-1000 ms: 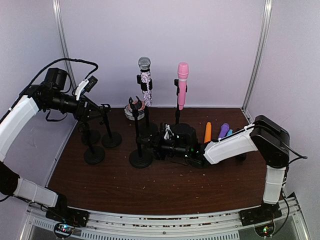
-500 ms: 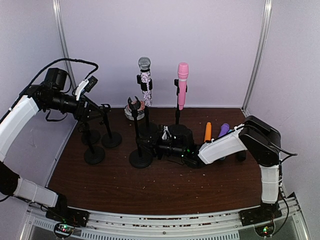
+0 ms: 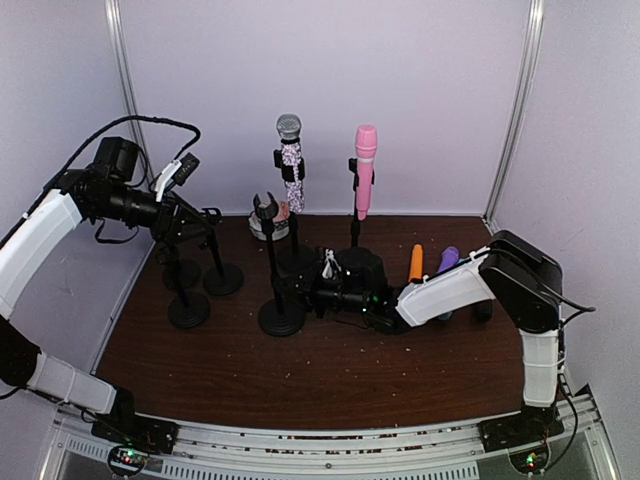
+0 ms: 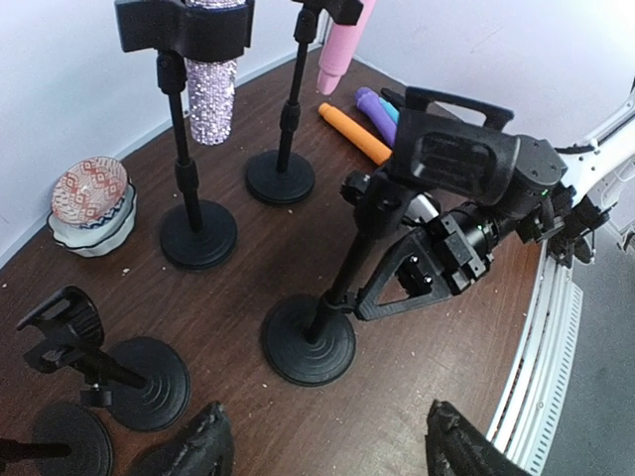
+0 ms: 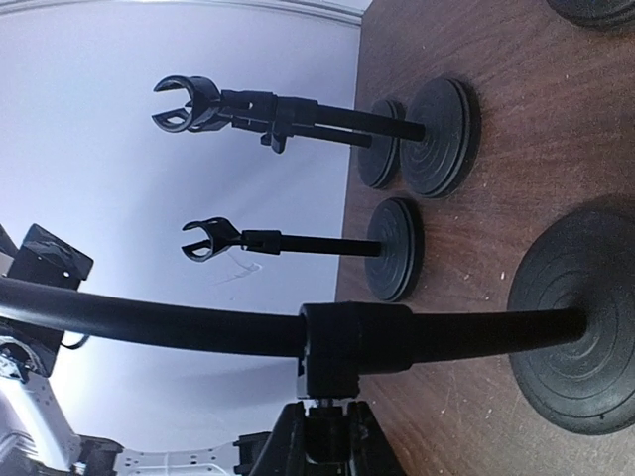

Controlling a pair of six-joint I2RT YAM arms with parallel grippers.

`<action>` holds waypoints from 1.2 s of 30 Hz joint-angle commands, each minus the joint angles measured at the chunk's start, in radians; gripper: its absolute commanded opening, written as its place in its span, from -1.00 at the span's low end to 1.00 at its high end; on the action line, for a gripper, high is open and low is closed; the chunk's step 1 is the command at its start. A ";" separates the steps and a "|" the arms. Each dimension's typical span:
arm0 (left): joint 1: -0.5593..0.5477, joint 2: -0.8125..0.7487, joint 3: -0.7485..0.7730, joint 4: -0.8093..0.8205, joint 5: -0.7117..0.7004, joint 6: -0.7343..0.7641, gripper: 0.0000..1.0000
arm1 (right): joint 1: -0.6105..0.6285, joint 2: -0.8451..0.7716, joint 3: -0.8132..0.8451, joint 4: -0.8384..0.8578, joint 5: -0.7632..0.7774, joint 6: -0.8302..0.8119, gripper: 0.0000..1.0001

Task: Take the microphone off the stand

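Where the right end effector (image 5: 324,424) clamps, the stand's (image 5: 573,332) collar (image 5: 355,337) sits.

Matt black stand (image 5: 446,332), dark wood table (image 3: 300,380)

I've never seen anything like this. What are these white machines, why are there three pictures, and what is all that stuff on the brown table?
These are two white robot arms, bolted at the near edge of a brown table. One picture looks down from above and behind them. The other two come from small cameras on each arm's wrist, so each shows its own claw up close.

Several black microphone stands are on the table. One holds a glittery silver microphone, another a pink microphone, and the rest are empty. An orange microphone and a purple microphone lie loose on the wood. A small patterned bowl sits towards the back.

The left claw is open and holds nothing. The right claw is closed on the pole of an empty black stand.
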 commanded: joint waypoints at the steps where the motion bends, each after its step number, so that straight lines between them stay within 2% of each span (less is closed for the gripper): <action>1: -0.035 0.028 -0.016 0.045 0.015 -0.018 0.38 | 0.009 -0.053 0.057 -0.282 0.096 -0.229 -1.00; 5: -0.036 0.032 -0.012 0.059 0.016 -0.030 0.38 | 0.045 -0.081 0.140 -0.514 0.237 -0.446 -1.00; 13: -0.037 0.028 -0.027 0.060 0.001 -0.030 0.37 | 0.148 -0.074 0.308 -0.799 0.564 -0.835 -1.00; 20: -0.035 0.017 -0.026 0.061 -0.016 -0.033 0.36 | 0.272 -0.022 0.420 -0.902 0.920 -1.180 -1.00; 26: -0.035 0.012 -0.028 0.061 -0.020 -0.034 0.36 | 0.331 0.048 0.504 -0.928 1.107 -1.387 -1.00; 29: -0.035 0.012 -0.028 0.061 -0.017 -0.037 0.36 | 0.342 0.056 0.493 -0.888 1.163 -1.459 -0.77; 32: -0.035 0.014 -0.025 0.061 -0.017 -0.039 0.36 | 0.364 0.070 0.478 -0.825 1.235 -1.578 -0.72; 33: -0.035 0.014 -0.026 0.061 -0.019 -0.039 0.36 | 0.373 0.078 0.474 -0.805 1.263 -1.617 -0.64; 35: -0.035 0.013 -0.026 0.061 -0.022 -0.039 0.36 | 0.387 0.088 0.470 -0.755 1.320 -1.694 -0.30; 36: -0.035 0.011 -0.026 0.061 -0.025 -0.039 0.36 | 0.391 0.086 0.463 -0.740 1.336 -1.719 -0.21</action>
